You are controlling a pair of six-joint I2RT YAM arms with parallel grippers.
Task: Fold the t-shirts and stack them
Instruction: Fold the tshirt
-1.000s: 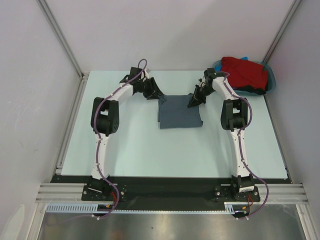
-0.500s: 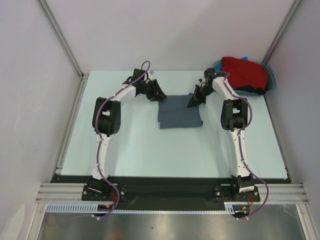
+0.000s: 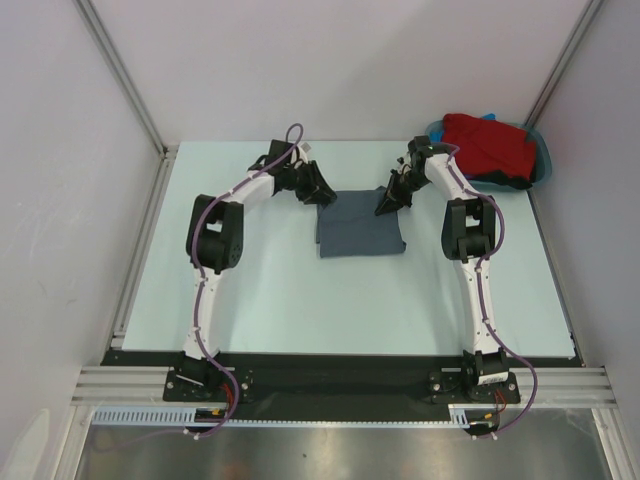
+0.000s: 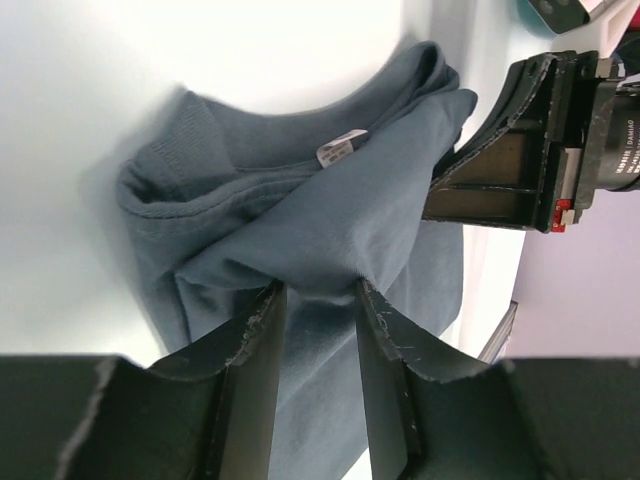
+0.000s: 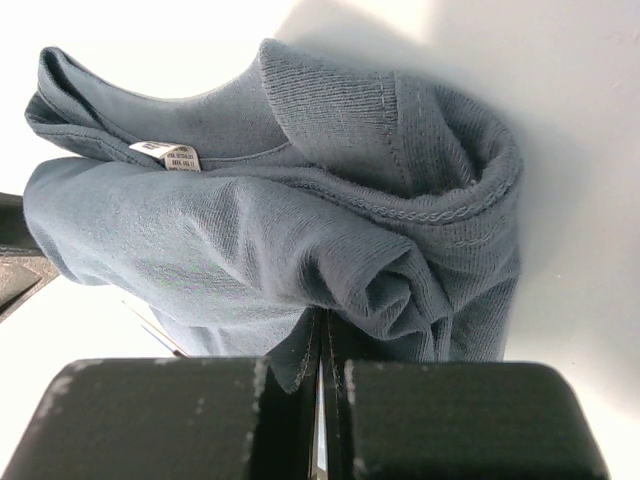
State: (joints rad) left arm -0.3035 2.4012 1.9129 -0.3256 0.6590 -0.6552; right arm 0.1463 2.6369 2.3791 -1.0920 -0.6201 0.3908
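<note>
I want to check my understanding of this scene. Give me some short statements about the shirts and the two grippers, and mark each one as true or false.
1. The grey t-shirt lies on the table with one gripper at each far corner. True.
2. The red t-shirt is spread flat in the middle of the table. False: it is heaped in the teal tub at the far right corner.
3. The right gripper is shut on the grey t-shirt. True.
4. The left gripper hangs well away from any cloth. False: a fold of the grey t-shirt sits between its fingers.
5. A white label shows at the collar of the grey t-shirt. True.
</note>
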